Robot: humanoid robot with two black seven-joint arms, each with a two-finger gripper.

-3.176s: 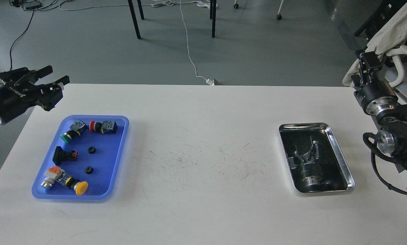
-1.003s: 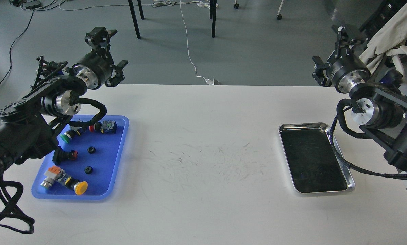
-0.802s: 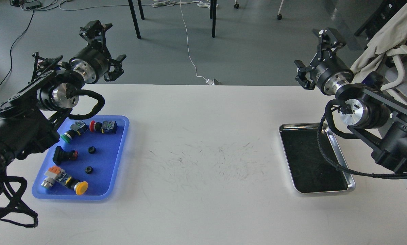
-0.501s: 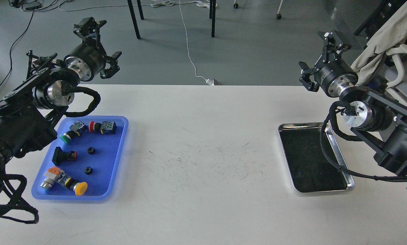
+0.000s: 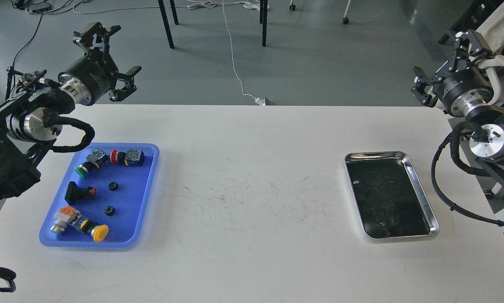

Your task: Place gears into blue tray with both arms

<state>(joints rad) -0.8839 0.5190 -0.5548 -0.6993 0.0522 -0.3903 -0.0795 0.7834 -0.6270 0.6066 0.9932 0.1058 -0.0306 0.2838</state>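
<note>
The blue tray (image 5: 144, 185) lies on the white table at the left. Two small black gears (image 5: 113, 185) (image 5: 108, 210) rest inside it among several colour-capped push-button switches (image 5: 127, 157). My left gripper (image 5: 108, 59) is raised above the table's far left corner, well beyond the tray, with its claw fingers spread open and nothing between them. My right gripper (image 5: 445, 63) is held high past the table's far right corner, also open and empty.
A shiny silver metal tray (image 5: 420, 191) sits at the right, with nothing in it. The table's middle (image 5: 252, 198) shows only scuff marks. Chair legs and cables (image 5: 235, 63) are on the floor behind. A cloth-draped chair (image 5: 496, 33) stands by my right arm.
Both arms swung outward: the left gripper moved left and slightly up, the right gripper moved right toward the draped chair. Gears and trays have not moved.
</note>
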